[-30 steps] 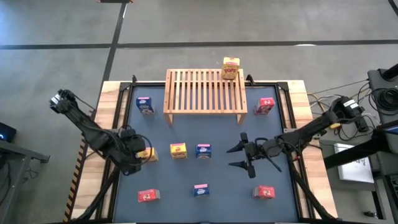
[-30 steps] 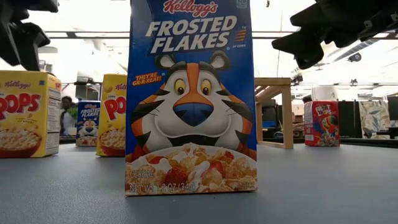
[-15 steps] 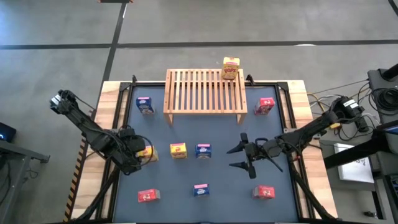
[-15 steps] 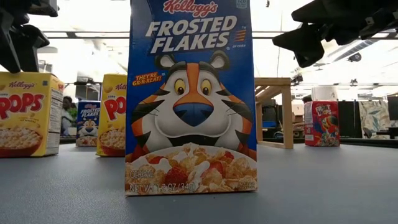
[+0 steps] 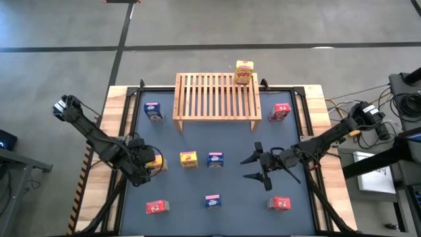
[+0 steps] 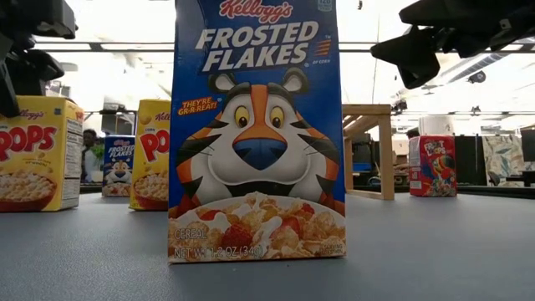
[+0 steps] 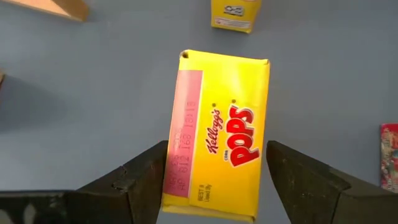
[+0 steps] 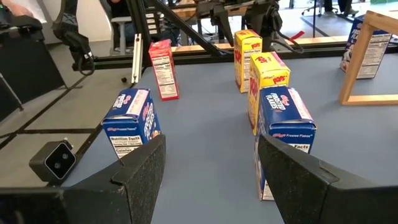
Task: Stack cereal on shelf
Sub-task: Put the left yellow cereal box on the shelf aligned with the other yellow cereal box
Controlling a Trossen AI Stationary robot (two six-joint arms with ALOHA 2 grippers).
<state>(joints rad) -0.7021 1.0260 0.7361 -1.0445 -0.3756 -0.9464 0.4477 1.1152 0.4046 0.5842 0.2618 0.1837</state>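
The wooden slatted shelf (image 5: 217,97) stands at the table's far middle, with one yellow cereal box (image 5: 244,72) upright on its far right corner. Other cereal boxes stand on the mat: blue (image 5: 153,110), red (image 5: 280,112), yellow (image 5: 189,158), blue (image 5: 214,158). My left gripper (image 5: 150,162) points steeply down over a yellow Corn Pops box (image 7: 217,134). It is open, with one finger (image 7: 146,177) on each side of the box's top. My right gripper (image 5: 253,166) hovers level at the right, open and holding nothing.
Near the front edge stand a red box (image 5: 156,207), a blue box (image 5: 212,201) and another red box (image 5: 279,203). The blue one (image 6: 255,134) fills the middle of the low view. Bare mat lies between the shelf and the middle row.
My left gripper has sunk toward the yellow Corn Pops box on the left. Its fingers have stayed just as far apart. The box has not moved.
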